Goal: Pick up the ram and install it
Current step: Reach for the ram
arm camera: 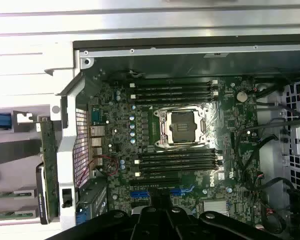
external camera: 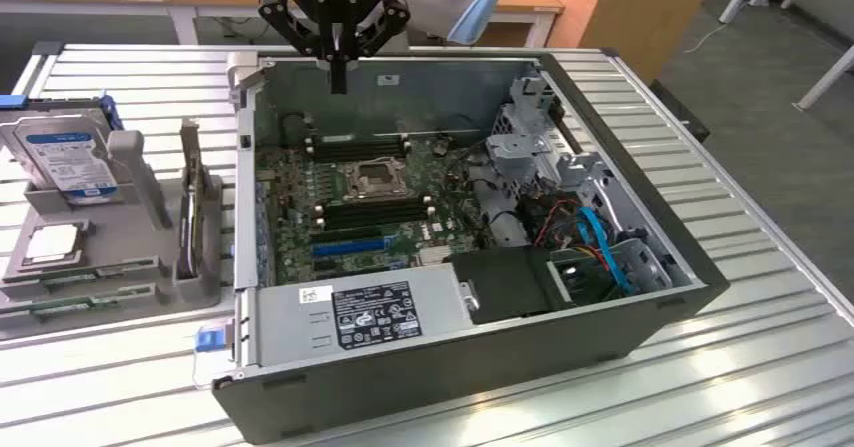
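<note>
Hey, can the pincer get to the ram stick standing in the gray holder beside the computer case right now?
Probably yes. The pincer hangs shut above the open case, higher than its side wall, and the ram stick stands on edge in the holder with nothing over it.

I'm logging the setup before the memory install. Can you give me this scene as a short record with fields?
gripper: shut, holding nothing, above the open computer case
ram: green sticks lying in the gray holder beside the case, untouched
memory slots: black, empty, on either side of the processor socket
hard drive: upright in the holder
surface: slatted metal table
</note>
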You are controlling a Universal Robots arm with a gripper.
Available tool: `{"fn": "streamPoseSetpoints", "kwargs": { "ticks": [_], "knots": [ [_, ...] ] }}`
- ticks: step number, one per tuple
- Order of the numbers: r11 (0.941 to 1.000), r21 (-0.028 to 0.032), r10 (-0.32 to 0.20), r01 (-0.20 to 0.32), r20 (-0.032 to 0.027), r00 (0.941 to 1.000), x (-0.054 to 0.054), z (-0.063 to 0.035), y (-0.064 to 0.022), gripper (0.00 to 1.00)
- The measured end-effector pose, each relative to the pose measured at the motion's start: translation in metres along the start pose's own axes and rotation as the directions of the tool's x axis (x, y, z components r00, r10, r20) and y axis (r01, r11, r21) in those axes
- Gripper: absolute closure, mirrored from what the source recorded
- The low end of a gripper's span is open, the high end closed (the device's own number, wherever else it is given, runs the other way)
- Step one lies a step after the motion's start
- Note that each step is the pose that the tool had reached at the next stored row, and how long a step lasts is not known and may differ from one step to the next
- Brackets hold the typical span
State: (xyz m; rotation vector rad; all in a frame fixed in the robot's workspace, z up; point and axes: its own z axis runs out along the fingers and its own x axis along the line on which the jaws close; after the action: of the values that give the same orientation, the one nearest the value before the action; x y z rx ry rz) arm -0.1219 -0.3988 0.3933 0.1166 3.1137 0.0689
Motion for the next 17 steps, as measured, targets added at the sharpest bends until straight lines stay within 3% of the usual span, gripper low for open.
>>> {"fn": "streamPoseSetpoints", "kwargs": {
  "ticks": [11, 17],
  "knots": [
    [1.0, 0.0, 0.0, 0.0, 0.0, 1.0, 0.0, 0.0, 0.0, 0.9],
    [1.0, 0.0, 0.0, 0.0, 0.0, 1.0, 0.0064, -0.0001, -0.0005, 0.9]
  ]
}}
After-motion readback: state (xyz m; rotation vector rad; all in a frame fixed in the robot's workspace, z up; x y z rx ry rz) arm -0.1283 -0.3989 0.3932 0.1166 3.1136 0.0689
